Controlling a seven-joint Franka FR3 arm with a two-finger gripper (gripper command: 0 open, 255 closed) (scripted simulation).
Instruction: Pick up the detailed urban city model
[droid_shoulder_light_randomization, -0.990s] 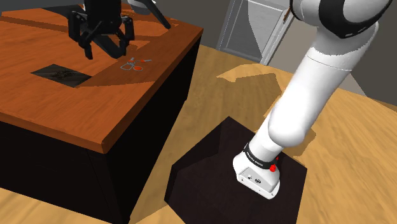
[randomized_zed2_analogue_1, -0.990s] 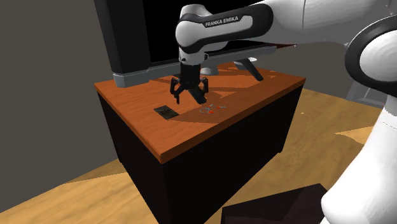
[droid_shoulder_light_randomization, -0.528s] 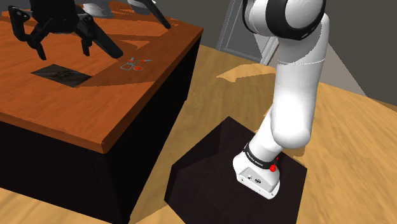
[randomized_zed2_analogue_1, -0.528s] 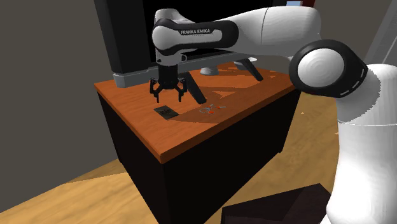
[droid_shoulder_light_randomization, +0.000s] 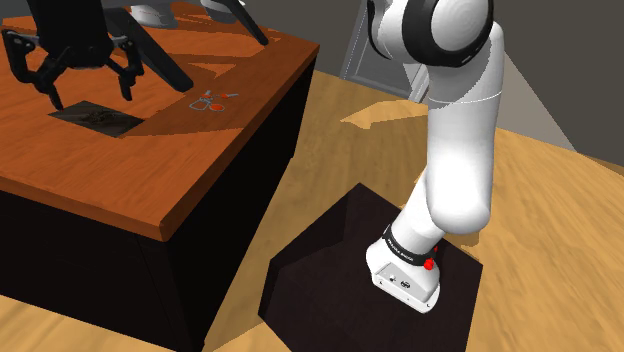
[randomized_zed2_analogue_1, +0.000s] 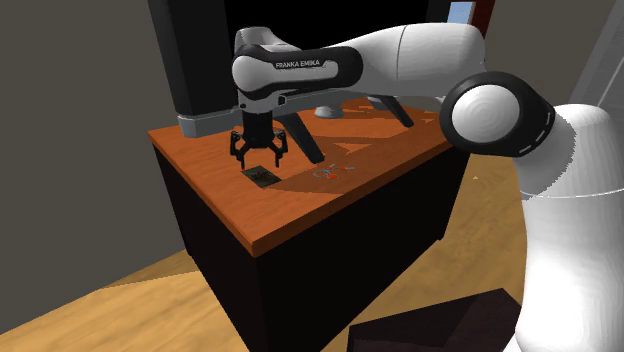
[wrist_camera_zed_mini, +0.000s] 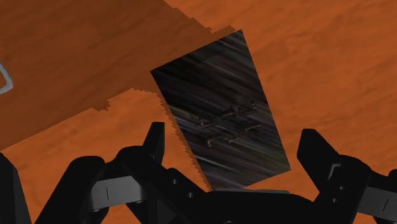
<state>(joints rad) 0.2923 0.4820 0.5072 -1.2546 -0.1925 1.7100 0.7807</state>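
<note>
A pale wooden floor (droid_shoulder_light_randomization: 560, 250) runs under everything. On it stands a black cabinet whose top is an orange-brown wooden surface (droid_shoulder_light_randomization: 120, 170). In the second exterior view, a big dark screen (randomized_zed2_analogue_1: 200, 50) on splayed dark legs rises at the back of that surface.

The white arm (droid_shoulder_light_randomization: 460, 150) climbs from its dark stand (droid_shoulder_light_randomization: 330, 270) at the shoulder view's lower right. It bends over the cabinet and reaches across the top, its lettered forearm lying level in the second exterior view.

At the arm's end the black tool (droid_shoulder_light_randomization: 90, 90) points down at the surface. Its fingers are spread wide and hold nothing.

The city model (droid_shoulder_light_randomization: 98, 119) is a flat, dark rectangular slab lying on the surface directly below the tool, toward the shoulder view's left. In the wrist view the model (wrist_camera_zed_mini: 222, 108) sits in the gap between the two fingers, with faint raised shapes near its middle. Neither finger touches it. In the second exterior view the tool (randomized_zed2_analogue_1: 259, 150) hangs just above the slab (randomized_zed2_analogue_1: 261, 177), with a sliver of wood showing between them.

A cluster of tiny red, blue and white bits (droid_shoulder_light_randomization: 212, 102) lies on the surface beside the model — apart from it, on the shoulder view's right.
</note>
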